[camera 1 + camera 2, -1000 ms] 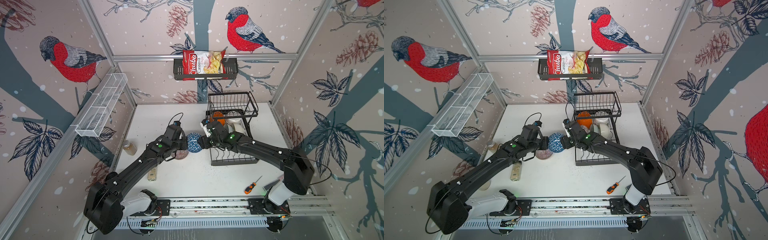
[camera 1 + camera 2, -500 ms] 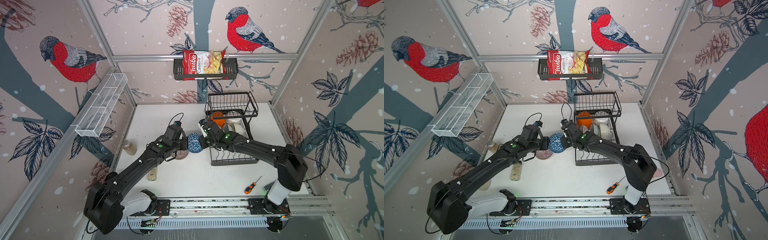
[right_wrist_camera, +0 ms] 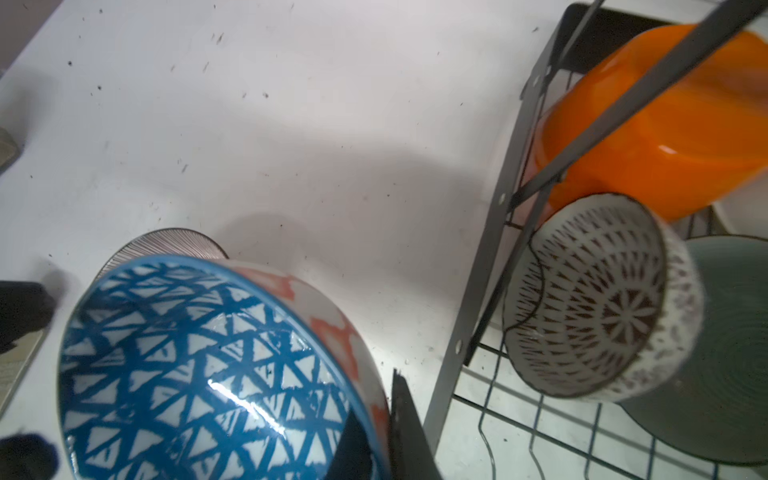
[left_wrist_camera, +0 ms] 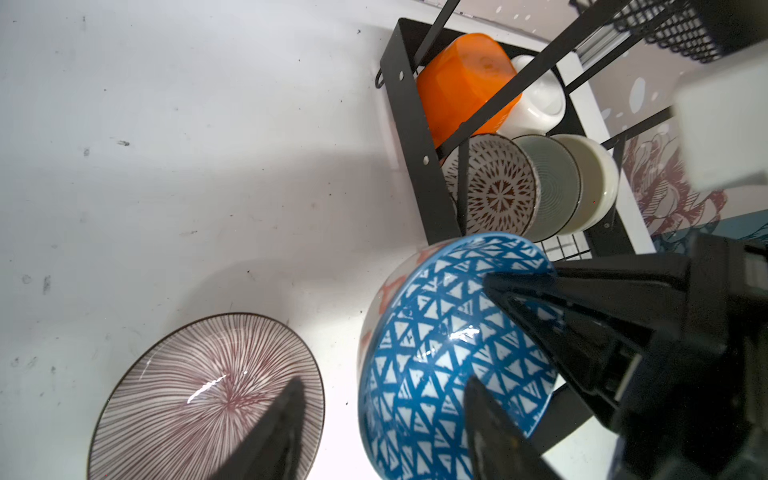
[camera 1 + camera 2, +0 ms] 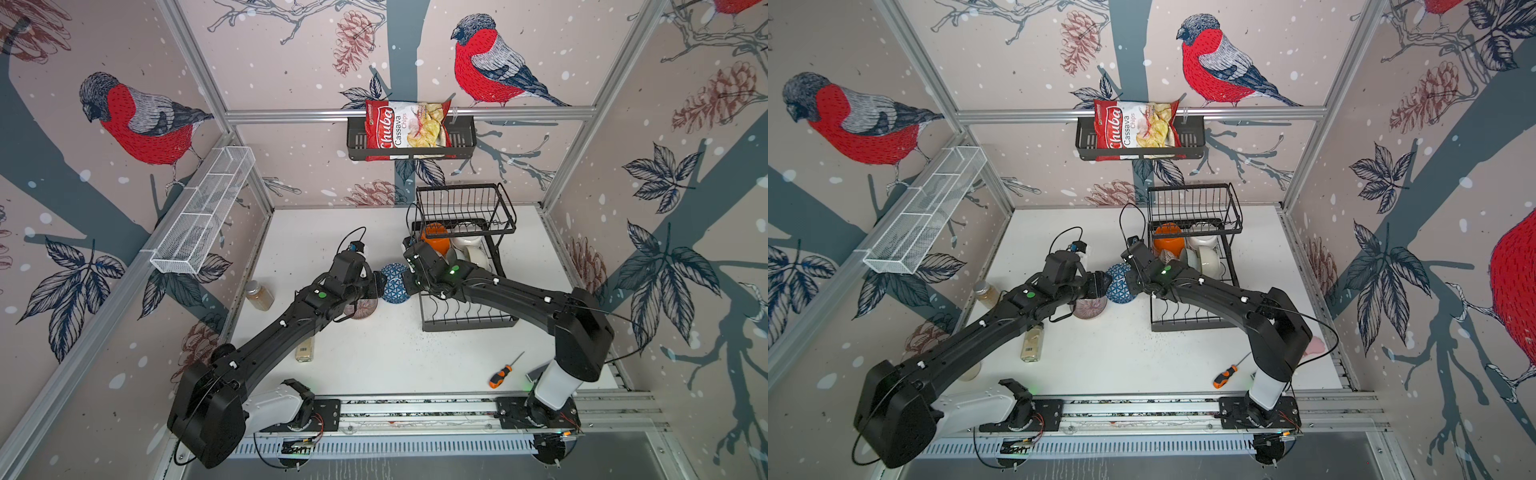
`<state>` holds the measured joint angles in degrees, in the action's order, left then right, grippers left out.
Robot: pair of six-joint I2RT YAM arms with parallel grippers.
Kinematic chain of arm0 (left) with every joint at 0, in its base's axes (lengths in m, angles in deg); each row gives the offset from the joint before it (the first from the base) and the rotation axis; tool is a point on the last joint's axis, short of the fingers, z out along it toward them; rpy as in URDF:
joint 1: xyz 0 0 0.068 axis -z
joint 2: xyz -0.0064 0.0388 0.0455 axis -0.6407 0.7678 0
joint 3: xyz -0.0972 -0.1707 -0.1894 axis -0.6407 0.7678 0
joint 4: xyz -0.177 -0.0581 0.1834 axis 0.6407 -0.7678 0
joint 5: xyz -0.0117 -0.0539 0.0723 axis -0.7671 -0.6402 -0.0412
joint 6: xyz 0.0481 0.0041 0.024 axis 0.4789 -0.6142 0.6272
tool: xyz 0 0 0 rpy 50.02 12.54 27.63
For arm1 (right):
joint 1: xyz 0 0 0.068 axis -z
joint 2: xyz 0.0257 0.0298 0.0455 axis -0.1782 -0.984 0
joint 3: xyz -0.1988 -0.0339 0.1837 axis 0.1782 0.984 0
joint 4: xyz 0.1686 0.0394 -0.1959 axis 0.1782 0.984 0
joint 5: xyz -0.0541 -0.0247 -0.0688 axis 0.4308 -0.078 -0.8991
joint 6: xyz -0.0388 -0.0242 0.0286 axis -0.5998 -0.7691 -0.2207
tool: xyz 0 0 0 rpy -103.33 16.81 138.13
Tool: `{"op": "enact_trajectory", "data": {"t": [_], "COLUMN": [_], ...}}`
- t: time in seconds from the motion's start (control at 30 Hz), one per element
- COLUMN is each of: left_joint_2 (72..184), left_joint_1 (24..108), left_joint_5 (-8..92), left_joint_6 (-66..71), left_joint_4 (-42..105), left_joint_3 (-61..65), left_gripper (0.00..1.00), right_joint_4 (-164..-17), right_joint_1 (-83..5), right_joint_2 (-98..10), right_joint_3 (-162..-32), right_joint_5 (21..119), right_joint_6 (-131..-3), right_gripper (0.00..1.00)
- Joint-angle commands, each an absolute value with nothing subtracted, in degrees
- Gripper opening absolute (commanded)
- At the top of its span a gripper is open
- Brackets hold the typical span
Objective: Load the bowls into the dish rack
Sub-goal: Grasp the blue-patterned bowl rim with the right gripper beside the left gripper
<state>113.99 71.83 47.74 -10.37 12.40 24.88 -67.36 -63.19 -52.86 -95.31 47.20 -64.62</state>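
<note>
Right claw [image 3: 384, 430] pinching blue bowl [image 3: 199, 365] rim, left claw [image 4: 382, 382] spread

The blue-patterned bowl [image 4: 436, 365] and the striped bowl [image 4: 199, 395] are glossy glazed ceramic. The orange bowl [image 4: 461, 83] looks smooth and shiny. The dish rack [image 4: 417, 137] is matt black metal; the white surface [image 4: 166, 166] is dull, scuffed.

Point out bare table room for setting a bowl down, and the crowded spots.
Bare: the far-left table between the back wall, the jar and the left arm; also the front middle, between the lying bottle, the dish rack and the screwdriver. Crowded: left of the rack, where the left claw and right claw meet at the blue-patterned bowl beside the striped bowl.
</note>
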Motion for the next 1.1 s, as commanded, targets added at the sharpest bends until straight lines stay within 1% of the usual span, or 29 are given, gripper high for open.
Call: {"op": "enact_trajectory", "data": {"t": [0.0, 0.03, 0.13, 0.47, 0.83, 0.93, 1.07], "left_joint_2": [113.39, 113.17, 112.47, 111.40, 110.34, 110.71, 113.07], "left_joint_1": [71.81, 71.83, 71.83, 71.83, 71.84, 71.80, 71.83], "left_joint_5": [46.42, 46.29, 46.20, 45.32, 44.20, 43.35, 41.84], "left_joint_6": [-9.60, -9.47, -8.79, -9.13, -8.03, -7.73, -7.33], "left_joint_4": [16.32, 16.57, 17.54, 21.89, 24.15, 25.59, 25.79], "left_joint_3": [24.98, 24.97, 25.29, 28.86, 30.74, 31.58, 31.35], "left_gripper": [0.73, 0.77, 0.96, 0.97, 0.96, 0.96, 0.96], "right_joint_4": [-66.88, -66.40, -64.50, -54.23, -40.96, -38.16, -36.29], "right_joint_1": [-63.44, -63.51, -63.63, -64.10, -63.47, -62.77, -60.45], "right_joint_2": [-51.12, -50.72, -49.23, -44.50, -43.26, -43.27, -41.92], "right_joint_3": [-95.05, -94.86, -94.40, -93.93, -91.55, -90.51, -89.14], "right_joint_5": [43.18, 42.39, 39.97, 29.52, 17.04, 14.85, 14.23], "right_joint_6": [-63.02, -62.88, -62.32, -58.85, -49.01, -47.42, -46.23], "right_gripper": [0.00, 0.00, 0.00, 0.00, 0.00, 0.00, 0.00]}}
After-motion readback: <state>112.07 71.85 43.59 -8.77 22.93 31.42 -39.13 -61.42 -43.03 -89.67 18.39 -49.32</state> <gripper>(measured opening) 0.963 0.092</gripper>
